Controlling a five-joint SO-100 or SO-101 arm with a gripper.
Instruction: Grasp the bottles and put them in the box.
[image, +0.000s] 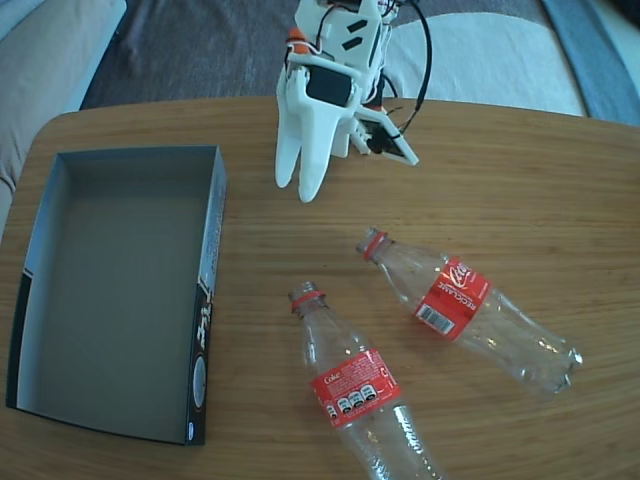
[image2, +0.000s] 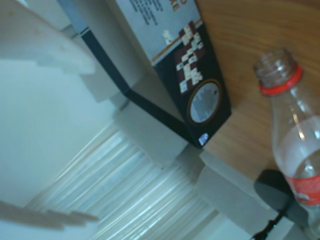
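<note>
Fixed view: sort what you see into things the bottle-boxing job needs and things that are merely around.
For the job:
- cardboard box, empty
- nearer Coca-Cola bottle, lying on the table
- farther Coca-Cola bottle, lying on the table
- gripper, holding nothing

Merely around:
- wooden table
- carpet
- cushion

bottles (image: 455, 300): clear, red labels | box (image: 120, 180): grey (black sides)

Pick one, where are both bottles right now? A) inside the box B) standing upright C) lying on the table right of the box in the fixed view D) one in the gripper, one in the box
C: both bottles lie on their sides on the table, and the box holds nothing.
</note>
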